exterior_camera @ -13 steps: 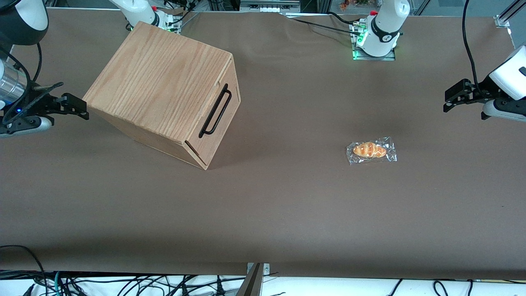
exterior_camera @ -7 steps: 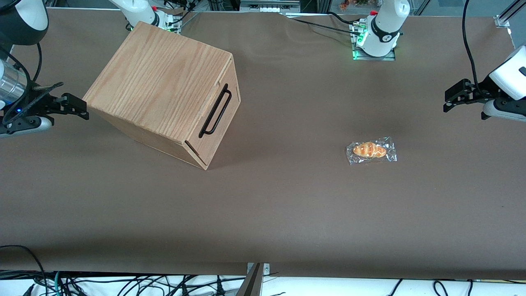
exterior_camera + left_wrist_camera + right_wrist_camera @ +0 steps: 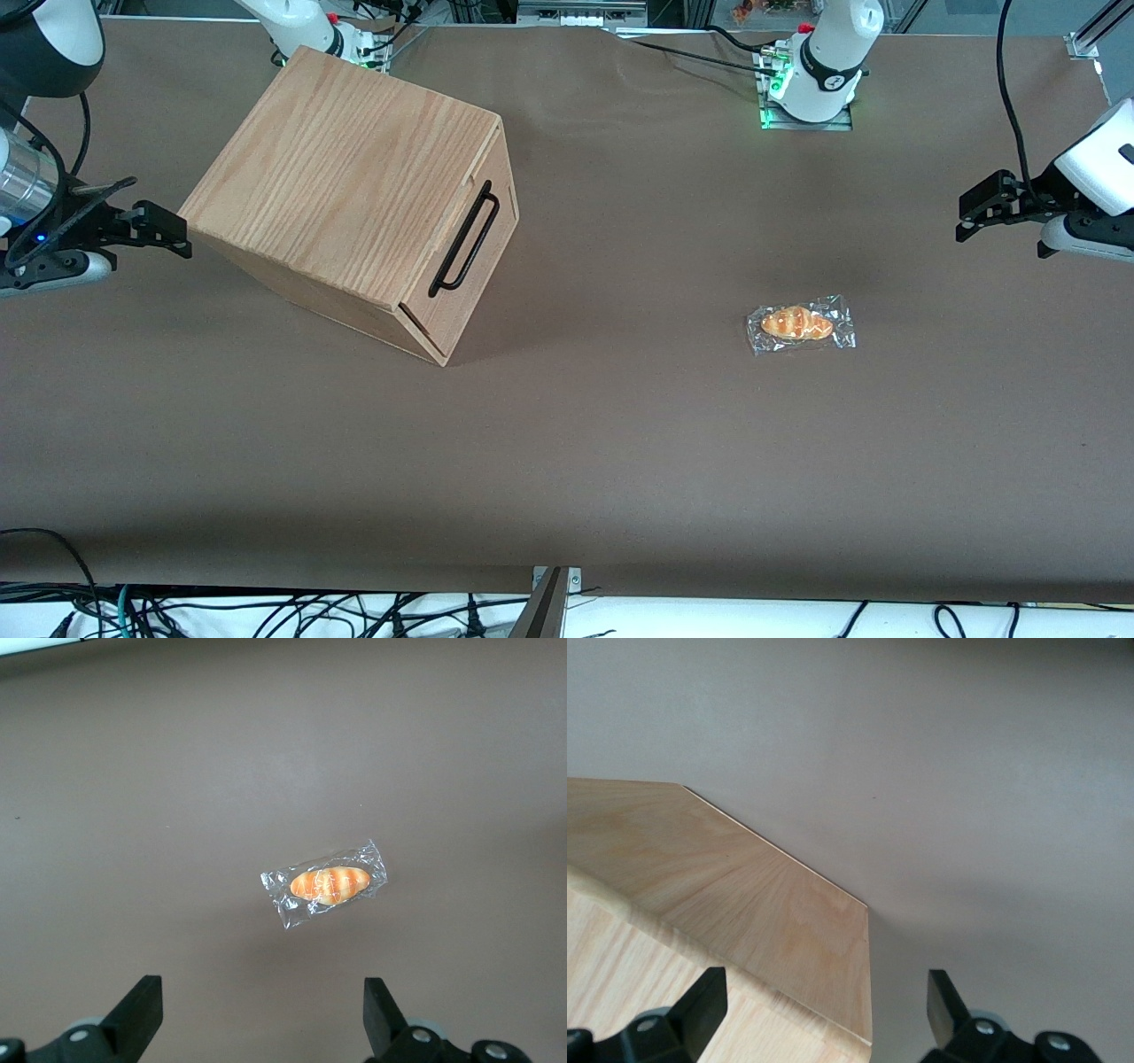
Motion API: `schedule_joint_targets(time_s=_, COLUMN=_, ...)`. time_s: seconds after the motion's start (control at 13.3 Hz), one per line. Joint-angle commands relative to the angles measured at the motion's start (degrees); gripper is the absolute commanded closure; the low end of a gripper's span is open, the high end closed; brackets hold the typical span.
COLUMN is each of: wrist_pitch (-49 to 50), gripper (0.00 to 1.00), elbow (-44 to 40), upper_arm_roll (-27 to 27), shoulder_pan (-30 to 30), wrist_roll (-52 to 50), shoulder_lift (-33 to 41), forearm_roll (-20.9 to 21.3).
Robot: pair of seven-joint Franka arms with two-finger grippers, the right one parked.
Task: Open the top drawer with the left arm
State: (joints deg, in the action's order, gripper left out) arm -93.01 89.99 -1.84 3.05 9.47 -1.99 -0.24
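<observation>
Front view: the black two-finger claw (image 3: 974, 211) of the glossy white left arm (image 3: 1094, 168) hangs with fingers spread apart at the working arm's end of the brown surface (image 3: 620, 425), above a clear-wrapped orange bread roll (image 3: 329, 884). Well apart, toward the parked arm's end, the oak-grain wooden box cabinet (image 3: 337, 186) holds the shallow light-wood top drawer (image 3: 483, 239), closed, with its long black bar handle (image 3: 463, 237).

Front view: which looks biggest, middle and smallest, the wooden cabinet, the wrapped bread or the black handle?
1. Wooden cabinet
2. Black handle on the top drawer
3. Wrapped bread

The gripper hangs open toward the working arm's end of the table, apart from all three.
</observation>
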Motion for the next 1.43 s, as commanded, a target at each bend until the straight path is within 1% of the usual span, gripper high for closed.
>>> schedule_joint_targets(time_s=0.0, wrist_pitch=0.02, gripper=0.0, elbow=0.1, upper_arm_roll=0.26, shoulder_pan=-0.15, wrist_roll=-0.42, shoulder_lift=0.23, forearm_roll=-0.11)
schedule_joint_targets(time_s=0.6, wrist_pitch=0.28, gripper=0.0, elbow=0.36, upper_arm_roll=0.35, shoulder_pan=-0.15, wrist_roll=0.37, shoulder_lift=-1.18, forearm_roll=-0.55)
schedule_joint_targets(time_s=0.67, wrist_pitch=0.46, gripper=0.0, elbow=0.36, upper_arm_roll=0.43, shoulder_pan=-0.06, wrist_roll=0.2, shoulder_lift=-1.79, forearm_roll=-1.07)
schedule_joint_targets(time_s=0.75, wrist_pitch=1.5, gripper=0.0, elbow=0.28, upper_arm_roll=0.78, shoulder_pan=-0.06, wrist_roll=0.2, shoulder_lift=-2.4, forearm_roll=-3.08)
schedule_joint_targets(time_s=0.82, wrist_pitch=2.04, gripper=0.0, elbow=0.1, upper_arm_roll=1.57, shoulder_pan=0.11, wrist_roll=-0.15, shoulder_lift=-3.28, forearm_roll=-3.88)
schedule_joint_targets(time_s=1.05, wrist_pitch=2.04, gripper=0.0, elbow=0.01, upper_arm_roll=8.15, shoulder_pan=0.03, wrist_roll=-0.77, shoulder_lift=-6.44, forearm_roll=-4.5)
schedule_joint_targets(time_s=1.2, wrist_pitch=1.87, gripper=0.0, elbow=0.01, upper_arm_roll=11.67, shoulder_pan=0.03, wrist_roll=-2.43, shoulder_lift=-8.64, forearm_roll=-8.78)
schedule_joint_targets(time_s=1.27, wrist_pitch=1.69, gripper=0.0, elbow=-0.16, upper_arm_roll=13.25, shoulder_pan=0.11, wrist_roll=-4.79, shoulder_lift=-9.69, forearm_roll=-11.68)
schedule_joint_targets(time_s=1.35, wrist_pitch=1.08, gripper=0.0, elbow=-0.25, upper_arm_roll=14.57, shoulder_pan=0.2, wrist_roll=-7.25, shoulder_lift=-10.49, forearm_roll=-13.71)
